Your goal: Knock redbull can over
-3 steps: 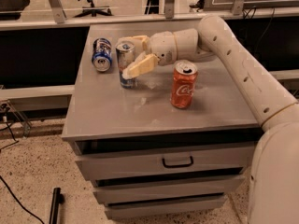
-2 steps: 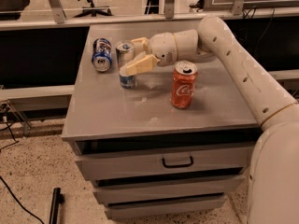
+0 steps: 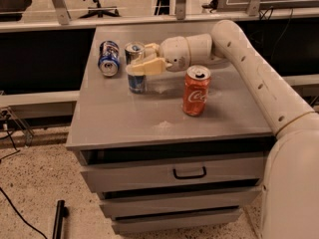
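The redbull can [image 3: 136, 81], slim and silver-and-blue, stands upright on the grey cabinet top [image 3: 149, 118], left of centre. My gripper [image 3: 139, 59] reaches in from the right at the can's upper half. One cream finger [image 3: 148, 66] crosses in front of the can and the other [image 3: 151, 48] lies behind it, so the can stands between the closing fingers. I cannot tell whether the fingers touch it.
A wider blue can [image 3: 108, 58] lies on its side just left of the redbull can. A red Coca-Cola can [image 3: 196, 90] stands upright to the right, under my forearm [image 3: 239, 59]. Drawers [image 3: 189, 173] front the cabinet. Office chairs and a rail stand behind.
The front finger has risen slightly along the can and shifted a little left. The redbull can stays upright in the same spot. The other cans have not moved.
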Controlling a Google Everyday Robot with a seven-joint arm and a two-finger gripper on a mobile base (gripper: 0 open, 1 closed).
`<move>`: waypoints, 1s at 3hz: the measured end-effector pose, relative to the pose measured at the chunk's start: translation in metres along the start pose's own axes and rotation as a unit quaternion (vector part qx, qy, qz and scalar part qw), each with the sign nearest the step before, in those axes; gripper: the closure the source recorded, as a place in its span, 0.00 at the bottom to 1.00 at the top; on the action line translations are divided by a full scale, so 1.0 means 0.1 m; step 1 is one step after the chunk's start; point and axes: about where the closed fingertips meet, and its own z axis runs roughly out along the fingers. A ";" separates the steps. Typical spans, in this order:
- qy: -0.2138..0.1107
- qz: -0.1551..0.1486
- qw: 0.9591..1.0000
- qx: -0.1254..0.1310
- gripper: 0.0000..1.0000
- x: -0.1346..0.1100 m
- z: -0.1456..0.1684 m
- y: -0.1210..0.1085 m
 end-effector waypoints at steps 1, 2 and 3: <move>0.004 0.004 1.000 0.010 0.99 -0.06 -0.08 -0.06; 0.040 0.008 0.999 0.032 1.00 -0.17 -0.26 -0.20; 0.099 -0.011 0.993 0.067 1.00 -0.44 -0.53 -0.35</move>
